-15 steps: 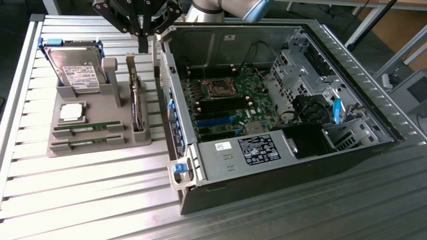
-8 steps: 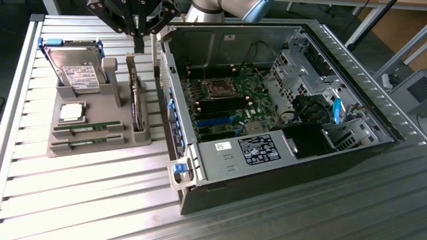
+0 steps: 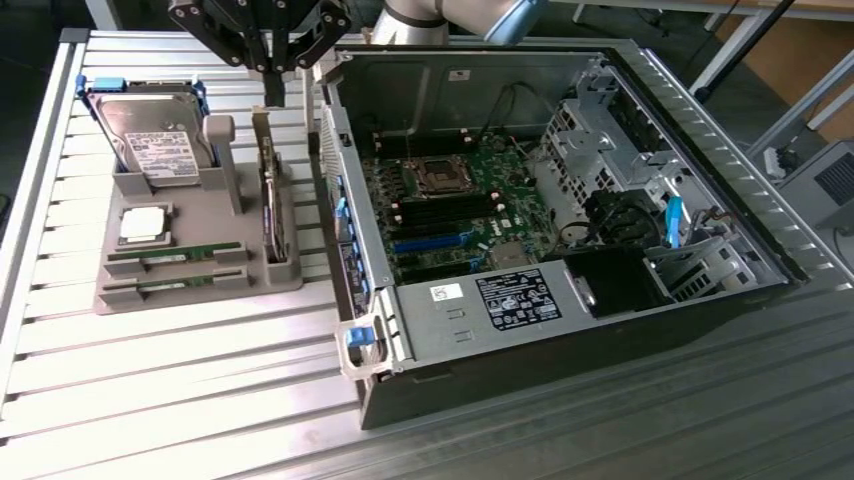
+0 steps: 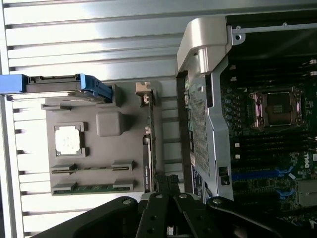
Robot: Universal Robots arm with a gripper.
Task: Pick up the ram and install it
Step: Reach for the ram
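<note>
Two ram sticks (image 3: 175, 252) rest in the grey tray (image 3: 200, 225); the hand (image 3: 274, 97) hovers closed.

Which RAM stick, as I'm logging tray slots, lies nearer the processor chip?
The inner stick, right beside the processor chip; its twin sits in the slot along the tray's edge.

Tray (image 3: 200, 228) on table (image 3: 160, 380) at exterior view's left of computer case (image 3: 441, 312), hard drive (image 3: 154, 140) upright at tray's far end, processor (image 3: 144, 224) mid-tray, ram sticks (image 3: 174, 254) side by side in near slots, card (image 3: 276, 215) upright along tray's case-side edge.
</note>
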